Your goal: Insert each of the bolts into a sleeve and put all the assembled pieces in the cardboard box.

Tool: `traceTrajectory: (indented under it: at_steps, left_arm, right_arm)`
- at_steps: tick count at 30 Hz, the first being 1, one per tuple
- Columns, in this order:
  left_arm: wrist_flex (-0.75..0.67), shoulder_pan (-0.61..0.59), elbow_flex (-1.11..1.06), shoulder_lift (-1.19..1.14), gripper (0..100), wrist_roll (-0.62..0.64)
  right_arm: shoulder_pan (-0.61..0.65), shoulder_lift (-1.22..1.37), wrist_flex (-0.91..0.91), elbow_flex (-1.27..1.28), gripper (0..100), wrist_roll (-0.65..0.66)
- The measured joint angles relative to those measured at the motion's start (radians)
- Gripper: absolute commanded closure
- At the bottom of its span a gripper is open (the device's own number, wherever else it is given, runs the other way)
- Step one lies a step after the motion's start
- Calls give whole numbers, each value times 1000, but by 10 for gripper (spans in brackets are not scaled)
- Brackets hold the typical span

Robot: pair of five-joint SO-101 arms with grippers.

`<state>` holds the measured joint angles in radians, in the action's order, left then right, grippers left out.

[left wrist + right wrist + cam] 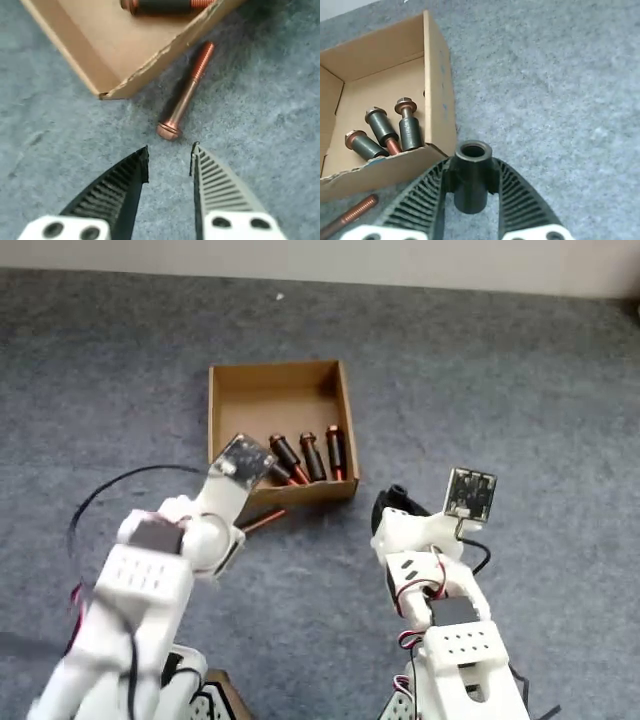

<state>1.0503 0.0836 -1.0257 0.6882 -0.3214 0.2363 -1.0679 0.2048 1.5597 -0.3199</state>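
Left gripper: jaws partly open, nothing in them, a gap a bit wider than the bolt head. The bolt lies flat on the carpet just ahead of the fingertips, not touching, head end toward the gripper. Its long axis is roughly in line with the jaw gap, slightly skewed.

In the high view the bolt sits just outside the cardboard box, along its 6 o'clock wall. Its axis runs about 8-to-2 o'clock, with the threaded end at the 2 o'clock side (head end tucked under the left arm there).

Right gripper: closed on a black sleeve, held upright with the bore facing up. From it the bolt is off around 9 o'clock in the high view, well apart.

Left arm is clearly nearer, so my call is the left takes the bolt and the right presents the sleeve. Four assembled pieces are already in the box.
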Motion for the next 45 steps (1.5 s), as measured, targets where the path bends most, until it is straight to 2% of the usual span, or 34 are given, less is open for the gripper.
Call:
traceTrajectory:
  at_steps: [5,10,14,17,33,37,45]
  left_arm:
    - [-87,0,68,-295,839,92]
    - [-106,18,124,-434,839,193]
    - [-106,20,129,-448,848,250]
    - [-106,14,129,-448,895,270]
    - [-138,-52,129,-456,916,272]
    - [-138,-68,129,-456,916,196]
    - [-138,-75,129,-431,916,-74]
  right_arm:
    - [0,0,0,0,995,0]
    - [0,0,0,0,995,0]
    - [0,0,0,0,995,0]
    - [0,0,0,0,995,0]
    - [0,0,0,0,995,0]
    - [0,0,0,0,995,0]
    - [0,0,0,0,994,0]
